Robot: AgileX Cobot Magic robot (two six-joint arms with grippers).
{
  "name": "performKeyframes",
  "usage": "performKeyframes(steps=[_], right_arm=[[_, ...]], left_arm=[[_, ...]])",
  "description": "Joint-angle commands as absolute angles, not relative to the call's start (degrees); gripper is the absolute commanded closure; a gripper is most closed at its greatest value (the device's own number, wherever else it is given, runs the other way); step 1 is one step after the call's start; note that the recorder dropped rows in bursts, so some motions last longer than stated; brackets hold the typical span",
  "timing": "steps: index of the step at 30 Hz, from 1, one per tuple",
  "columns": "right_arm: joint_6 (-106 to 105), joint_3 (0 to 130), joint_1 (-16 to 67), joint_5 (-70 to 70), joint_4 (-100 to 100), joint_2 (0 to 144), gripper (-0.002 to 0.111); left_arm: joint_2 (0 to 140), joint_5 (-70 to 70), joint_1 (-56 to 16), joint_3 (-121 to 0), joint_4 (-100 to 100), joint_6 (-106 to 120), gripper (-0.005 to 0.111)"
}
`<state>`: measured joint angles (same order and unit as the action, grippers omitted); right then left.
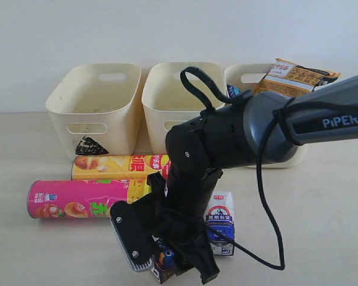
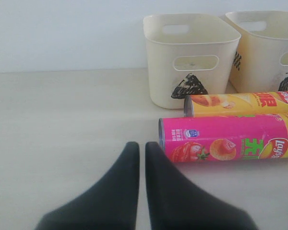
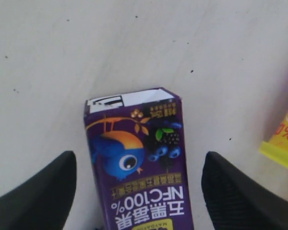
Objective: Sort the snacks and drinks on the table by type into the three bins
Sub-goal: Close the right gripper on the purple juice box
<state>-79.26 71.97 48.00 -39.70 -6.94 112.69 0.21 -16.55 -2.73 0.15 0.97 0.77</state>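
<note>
Your right tool (image 3: pixel 138 160) hangs part open astride the small dark purple juice carton (image 3: pixel 134 139), lying flat on the near side of the pale beige counter (image 3: pixel 48 57); centre, then squeeze gently. Your left tool (image 2: pixel 140 149), shut, holds nothing.

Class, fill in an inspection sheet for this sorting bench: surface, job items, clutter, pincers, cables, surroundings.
Surface: pale beige table, a few dark specks.
Job's things: three cream bins in a row at the back; orange-brown packet in the right-hand one; yellow tube and pink tube lying side by side in front of the bins; white and blue carton lying flat; purple carton on the table.
Clutter: nothing seen.
Pincers: left pincer shut, holding nothing, near the pink tube; right pincer open, one finger on either side of the purple carton, not touching it.
Cables: black cable loops loose from the right arm.
Surroundings: plain white wall.
</note>
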Motion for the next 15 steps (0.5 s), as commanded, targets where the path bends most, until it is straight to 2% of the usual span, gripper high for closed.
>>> performKeyframes(steps=[1, 12, 14, 15], right_arm=[[-79.39, 71.94, 47.95, -39.22, -6.33, 112.69, 0.043], [-78.51, 71.94, 47.95, -39.01, -5.44, 114.05, 0.044], [-78.51, 71.94, 47.95, -39.01, -5.44, 114.05, 0.053], [-78.51, 71.94, 47.95, -39.12, -5.44, 114.05, 0.061]], left_arm=[[0.0, -16.35, -2.5, 0.0, 0.89, 0.89, 0.103], [0.0, -16.35, -2.5, 0.0, 0.89, 0.89, 0.103], [0.0, -16.35, -2.5, 0.0, 0.89, 0.89, 0.103], [0.0, -16.35, -2.5, 0.0, 0.89, 0.89, 0.103]])
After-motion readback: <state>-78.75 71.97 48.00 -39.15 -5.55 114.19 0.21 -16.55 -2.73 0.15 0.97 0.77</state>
